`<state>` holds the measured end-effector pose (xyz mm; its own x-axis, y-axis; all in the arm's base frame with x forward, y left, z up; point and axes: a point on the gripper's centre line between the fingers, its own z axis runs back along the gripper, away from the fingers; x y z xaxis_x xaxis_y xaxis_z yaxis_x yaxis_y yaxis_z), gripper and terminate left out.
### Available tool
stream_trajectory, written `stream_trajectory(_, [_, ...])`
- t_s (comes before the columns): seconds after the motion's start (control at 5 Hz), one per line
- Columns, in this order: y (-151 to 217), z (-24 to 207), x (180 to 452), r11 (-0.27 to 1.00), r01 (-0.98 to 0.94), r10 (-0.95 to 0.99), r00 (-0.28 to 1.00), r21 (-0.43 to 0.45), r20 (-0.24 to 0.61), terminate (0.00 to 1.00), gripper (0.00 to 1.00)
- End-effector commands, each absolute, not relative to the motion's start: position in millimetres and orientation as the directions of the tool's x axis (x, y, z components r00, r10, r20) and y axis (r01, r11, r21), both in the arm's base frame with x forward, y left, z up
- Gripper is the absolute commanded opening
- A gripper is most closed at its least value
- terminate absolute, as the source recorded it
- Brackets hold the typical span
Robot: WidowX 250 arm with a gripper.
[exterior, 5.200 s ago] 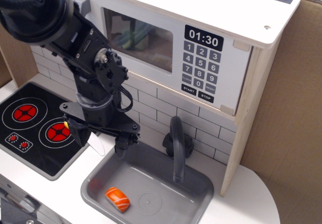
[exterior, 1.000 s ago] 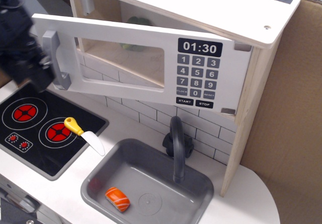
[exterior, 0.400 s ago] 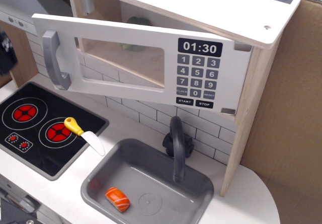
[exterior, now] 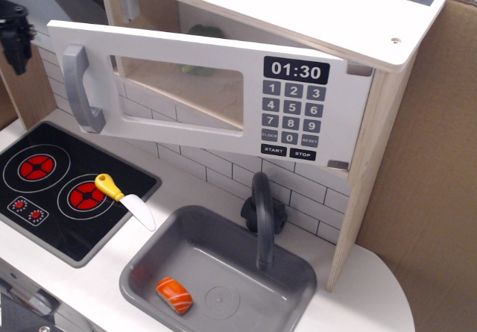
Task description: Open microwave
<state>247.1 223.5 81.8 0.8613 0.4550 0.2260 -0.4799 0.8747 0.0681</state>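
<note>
The white toy microwave (exterior: 313,15) sits on top of the play kitchen. Its door (exterior: 186,127), with a clear window, black clock display (exterior: 296,71) and grey keypad (exterior: 291,116), stands swung partly open toward me, hinged at the right. The grey bar handle (exterior: 78,89) is at the door's left end. A green item (exterior: 201,32) lies inside the cavity. My gripper (exterior: 15,37) shows only as a dark shape at the far left edge, left of the handle and apart from it. Its jaws cannot be made out.
A black stovetop (exterior: 30,198) with red rings lies at lower left, with a yellow-handled toy knife (exterior: 123,199) at its right edge. A grey sink (exterior: 294,272) holds an orange sushi piece (exterior: 174,295). A dark faucet (exterior: 261,213) stands behind it. Cardboard wall (exterior: 432,160) is at the right.
The microwave door was shut five seconds ago and now stands open. My arm has left the handle and drawn back to the left edge of the view.
</note>
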Motion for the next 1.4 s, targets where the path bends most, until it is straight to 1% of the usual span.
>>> stream_trajectory(0.0, [212, 99, 283, 0.849, -0.522, 0.483, 0.83, 0.084, 0.28, 0.0, 1.0])
stream_trajectory(0.2, [192, 101, 296, 0.88, -0.467, 0.437, 0.869, 0.09, 0.233, 0.0, 1.0])
stream_trajectory(0.4, [165, 99, 291, 0.914, -0.386, 0.361, 0.915, 0.128, 0.182, 0.0, 1.0])
stream_trajectory(0.6, [143, 93, 267, 0.948, -0.271, 0.243, 0.955, 0.166, 0.172, 0.0, 1.0])
stream_trajectory(0.8, [128, 86, 235, 0.97, -0.162, 0.133, 0.978, 0.183, 0.158, 0.0, 1.0])
stream_trajectory(1.0, [114, 81, 213, 0.982, -0.098, 0.075, 0.987, 0.164, 0.139, 0.0, 1.0])
stream_trajectory(1.2, [97, 76, 204, 0.991, -0.065, 0.052, 0.992, 0.119, 0.112, 0.0, 1.0])
